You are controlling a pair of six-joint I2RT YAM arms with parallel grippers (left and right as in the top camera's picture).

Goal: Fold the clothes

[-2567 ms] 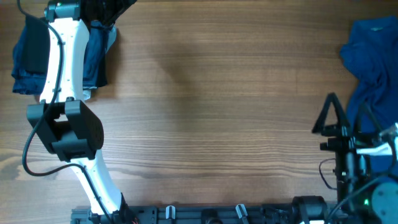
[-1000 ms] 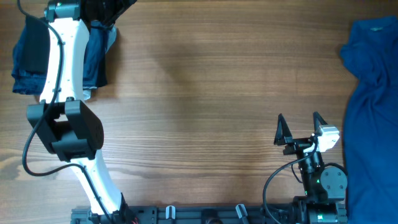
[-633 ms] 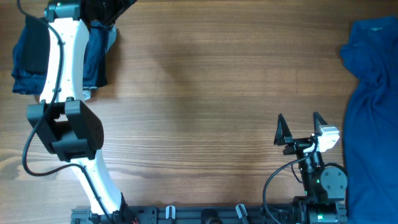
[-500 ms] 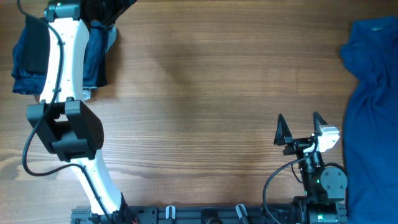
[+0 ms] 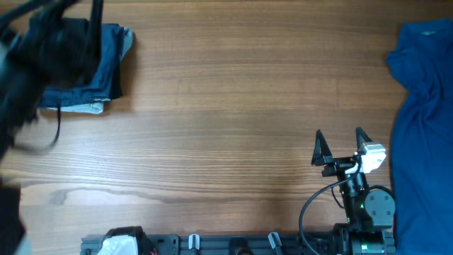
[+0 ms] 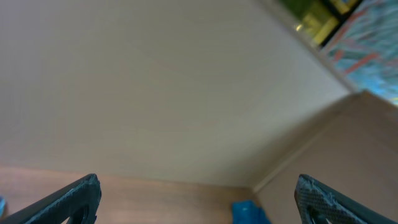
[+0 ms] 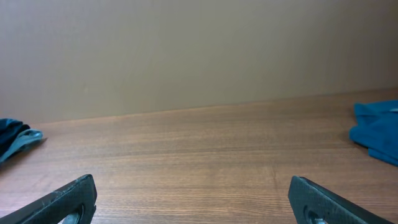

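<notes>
Overhead: a wooden table (image 5: pixel 226 106). At 10 o'clock a stack of folded dark blue garments (image 5: pixel 106 64) lies flat. The left arm (image 5: pixel 49 42) crosses it as a dark smear. The smear is too blurred to tell whether the black shirt is part of it, and its place cannot be told. At 3 o'clock a royal blue garment (image 5: pixel 425 120) lies crumpled along the table edge. At 5 o'clock the right gripper (image 5: pixel 341 144) stands just beside that garment without touching it. Its jaws are spread wide with only bare wood between them.

Left wrist: the left gripper (image 6: pixel 199 198) has its jaws fully apart, one dark fingertip (image 6: pixel 74 196) at 8 o'clock and the other at 4 o'clock. Nothing is between them. Behind is a pale wall (image 6: pixel 155 93) and a strip of table.

Right wrist: the jaws are equally wide and hold nothing. The dark blue garments sit at 9 o'clock, the royal blue garment at 3 o'clock, well apart.
</notes>
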